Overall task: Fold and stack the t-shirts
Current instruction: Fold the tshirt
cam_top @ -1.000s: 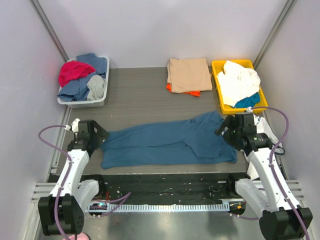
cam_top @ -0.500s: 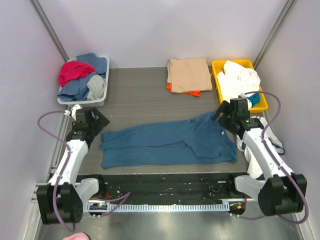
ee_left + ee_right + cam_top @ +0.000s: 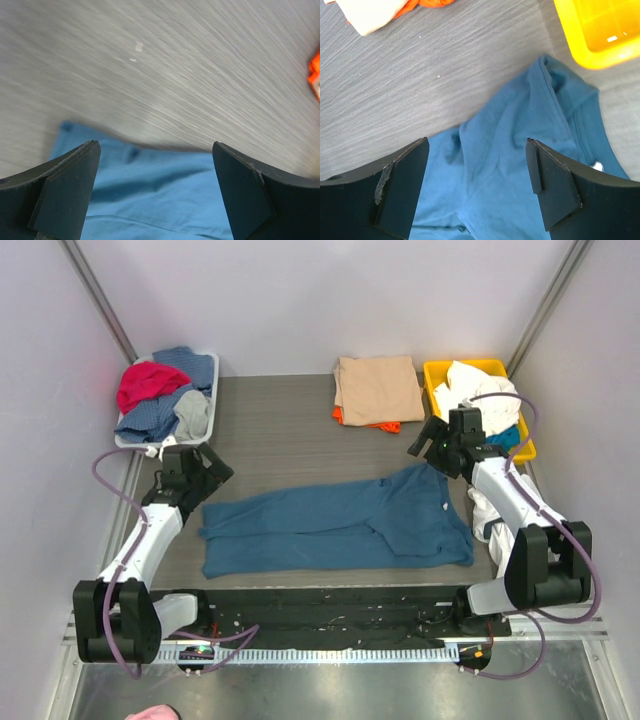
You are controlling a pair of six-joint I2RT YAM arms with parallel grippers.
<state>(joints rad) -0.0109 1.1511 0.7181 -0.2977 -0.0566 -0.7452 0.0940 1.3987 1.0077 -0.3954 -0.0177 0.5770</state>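
A large teal-blue t-shirt (image 3: pixel 335 525) lies spread lengthwise across the front of the table, folded to a long strip. A folded tan-beige t-shirt (image 3: pixel 378 388) rests on an orange one (image 3: pixel 372 424) at the back. My left gripper (image 3: pixel 215 468) hangs open just past the blue shirt's far left corner. In the left wrist view the gripper (image 3: pixel 154 145) is empty, with the blue cloth (image 3: pixel 150 195) below. My right gripper (image 3: pixel 425 440) is open above the shirt's far right corner. The right wrist view shows this gripper (image 3: pixel 477 141) empty over the blue shirt (image 3: pixel 520 165).
A grey bin (image 3: pixel 165 445) of mixed red, blue and grey clothes stands at the back left. A yellow bin (image 3: pixel 480 367) holding white and teal cloth stands at the back right, and its corner (image 3: pixel 600 30) is close to my right gripper. Walls close in on both sides.
Both arms have swung away from the near edge toward the back. The left gripper has left the shirt's left end. The right gripper has moved from the shirt's right side to its far corner.
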